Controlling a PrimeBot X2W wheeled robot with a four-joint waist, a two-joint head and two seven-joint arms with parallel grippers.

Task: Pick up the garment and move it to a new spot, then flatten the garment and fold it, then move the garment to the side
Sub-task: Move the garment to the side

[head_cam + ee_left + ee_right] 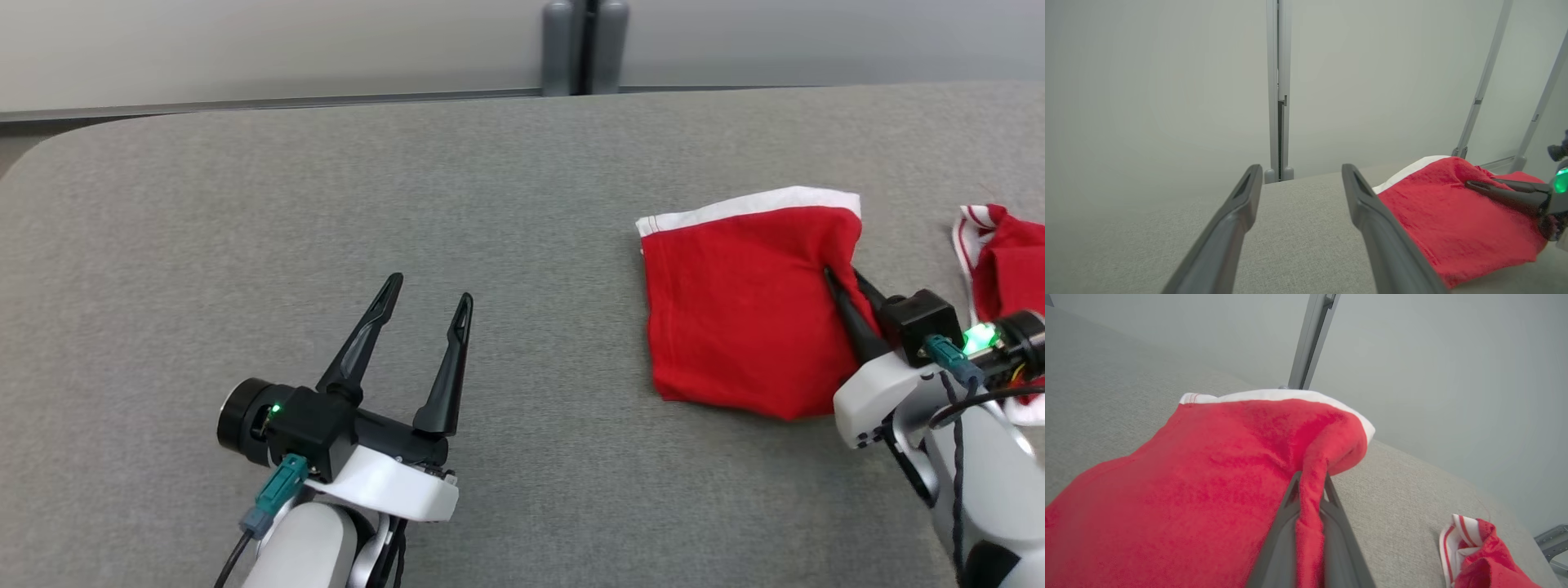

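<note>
Garment [735, 310], red cloth judged soft and light, is clamped at its right edge by the jaws of the right gripper [841, 273], while the jaws of the left gripper [429, 287], at lower left, are spread apart.

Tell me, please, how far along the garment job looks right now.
Done, apparently: the garment lies in a compact, folded-looking rectangle on the table. In hand: the right gripper is shut on a pinch of its right edge, while the left gripper hovers open, apart from it. Left: carrying it to the side and releasing.
</note>
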